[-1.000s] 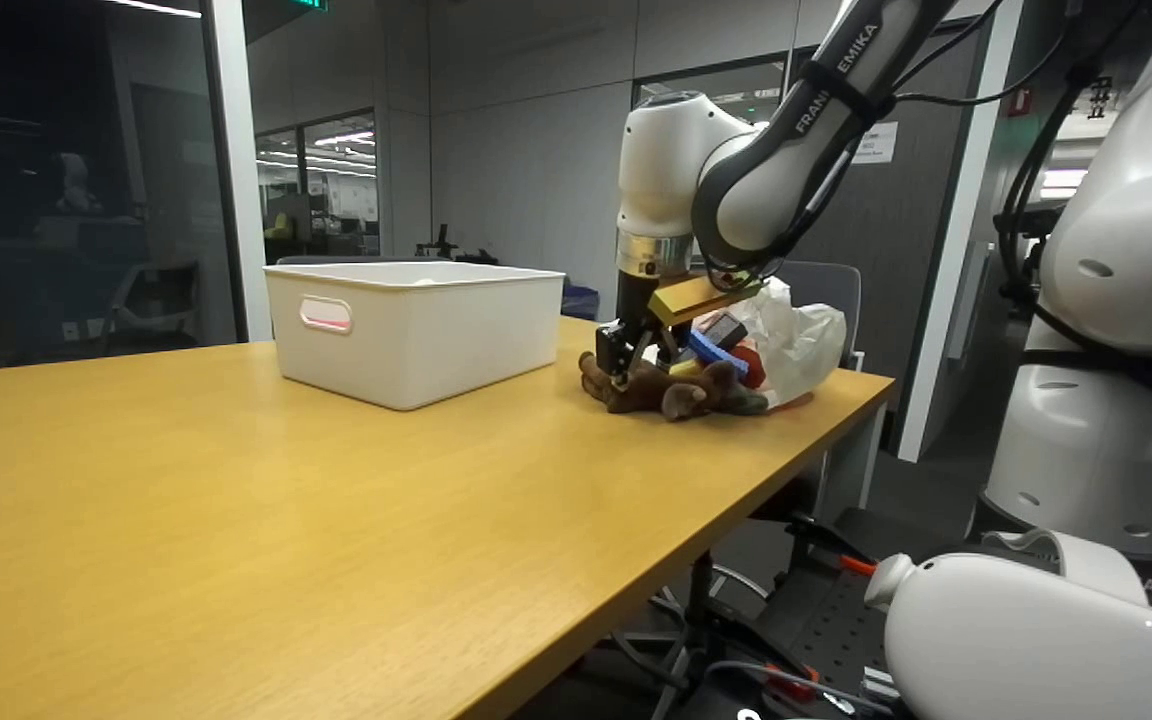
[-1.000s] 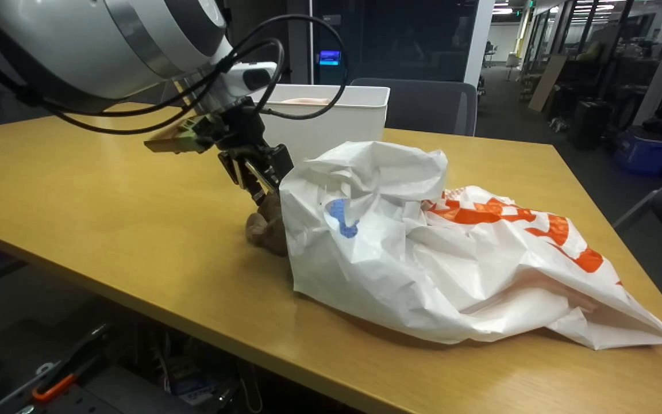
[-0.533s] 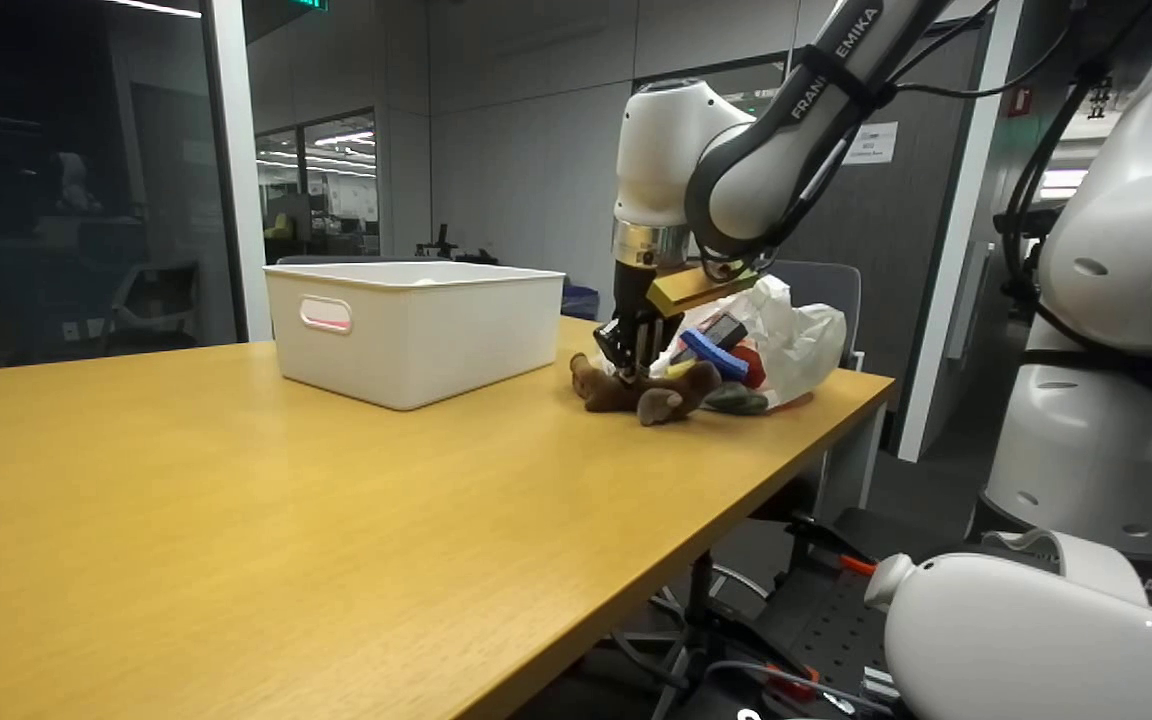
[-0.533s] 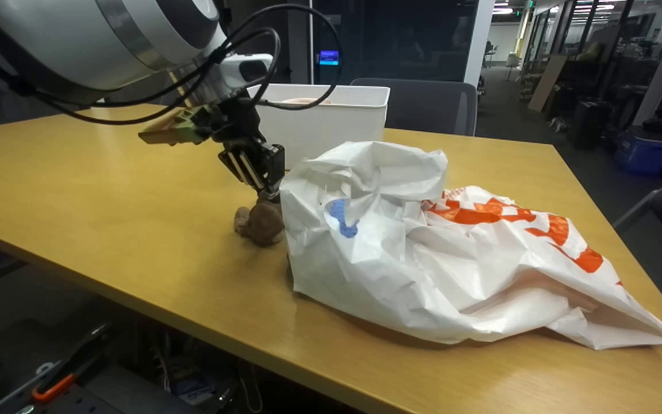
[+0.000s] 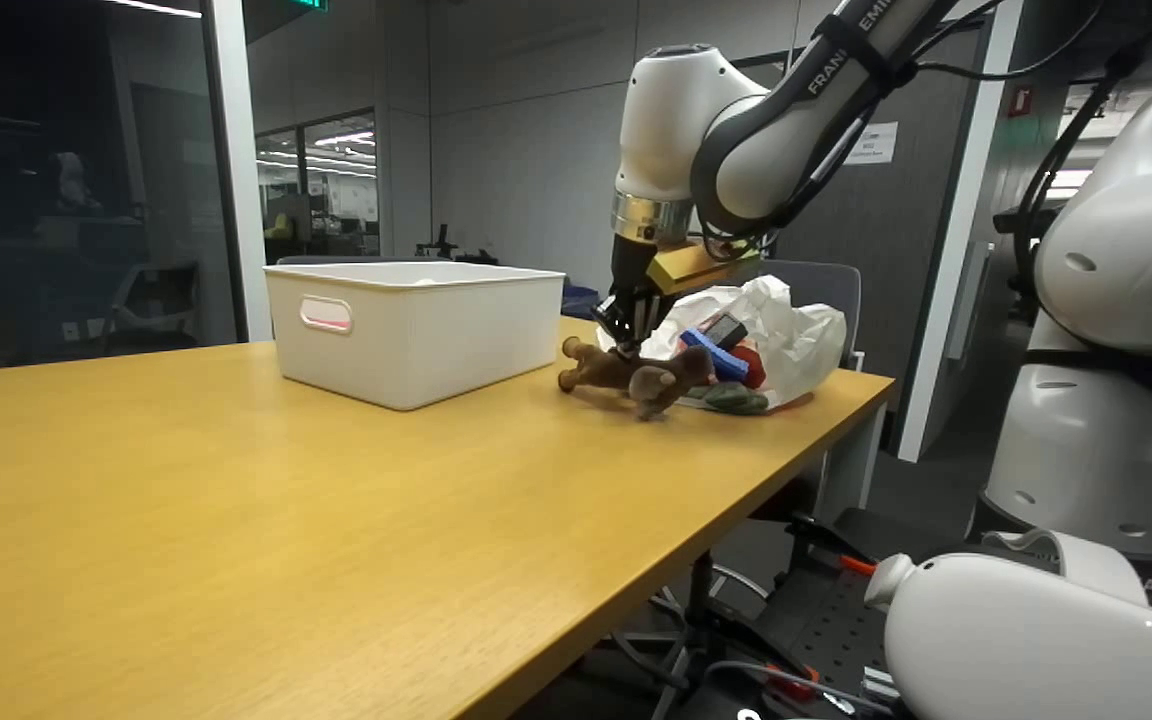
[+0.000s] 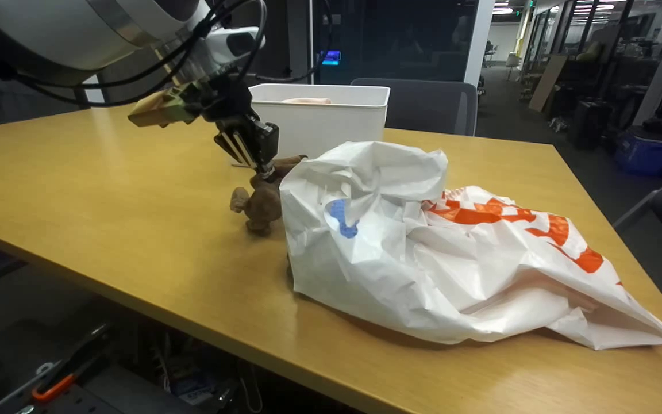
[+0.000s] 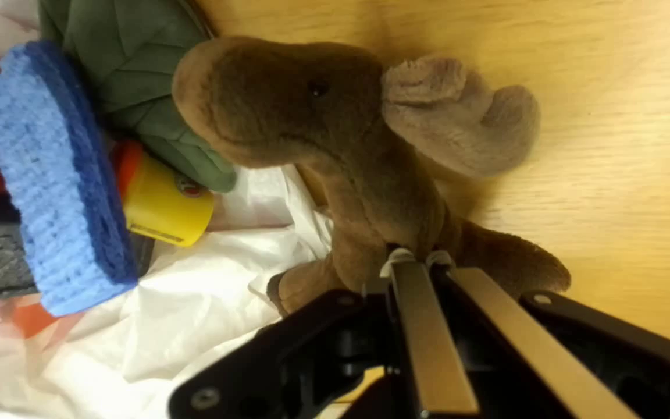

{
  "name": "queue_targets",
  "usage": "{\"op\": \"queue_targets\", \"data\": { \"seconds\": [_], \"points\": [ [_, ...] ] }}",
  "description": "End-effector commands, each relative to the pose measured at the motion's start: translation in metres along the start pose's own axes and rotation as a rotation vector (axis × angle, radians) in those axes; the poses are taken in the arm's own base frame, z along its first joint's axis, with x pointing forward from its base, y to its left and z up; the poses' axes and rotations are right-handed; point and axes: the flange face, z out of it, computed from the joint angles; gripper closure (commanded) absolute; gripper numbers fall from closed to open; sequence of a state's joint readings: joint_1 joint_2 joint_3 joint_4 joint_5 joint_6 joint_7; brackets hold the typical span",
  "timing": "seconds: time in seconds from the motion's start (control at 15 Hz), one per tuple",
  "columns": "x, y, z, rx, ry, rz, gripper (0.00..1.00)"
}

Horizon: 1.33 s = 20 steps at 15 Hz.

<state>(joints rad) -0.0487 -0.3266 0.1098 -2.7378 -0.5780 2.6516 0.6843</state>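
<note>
Dim overall, distant ceiling lights (image 5: 344, 138) glaring, pale sheen on the tabletop (image 7: 608, 174) (wrist view's right side), soft shadows.

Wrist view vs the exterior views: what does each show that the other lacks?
Wrist view only: the dark eye of the brown toy and the round logo on the yellow tub.
Exterior views only: the white bin, the arm and a chair.
Shared: the gripper closed on the toy, the white bag and the table; plus, in the wrist view and in an exterior view, the blue sponge.
</note>
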Motion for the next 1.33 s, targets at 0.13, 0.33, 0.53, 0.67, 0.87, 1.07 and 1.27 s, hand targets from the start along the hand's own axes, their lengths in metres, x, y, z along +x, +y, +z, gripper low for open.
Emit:
{"op": "queue_targets", "data": {
  "seconds": [0.13, 0.33, 0.53, 0.67, 0.87, 1.07, 1.27],
  "points": [
    [0.008, 0.039, -0.045, -0.154, 0.134, 0.108, 0.99],
    [0.012, 0.062, -0.051, -0.209, 0.172, 0.218, 0.98],
    [0.015, 0.076, -0.054, -0.220, 0.196, 0.316, 0.98],
    [0.018, 0.077, -0.057, -0.171, 0.207, 0.347, 0.99],
    [0.019, 0.077, -0.067, -0.119, 0.214, 0.395, 0.99],
    [0.018, 0.080, -0.076, -0.103, 0.216, 0.431, 0.99],
    [0.018, 0.081, -0.093, -0.068, 0.229, 0.451, 0.99]
  ]
}}
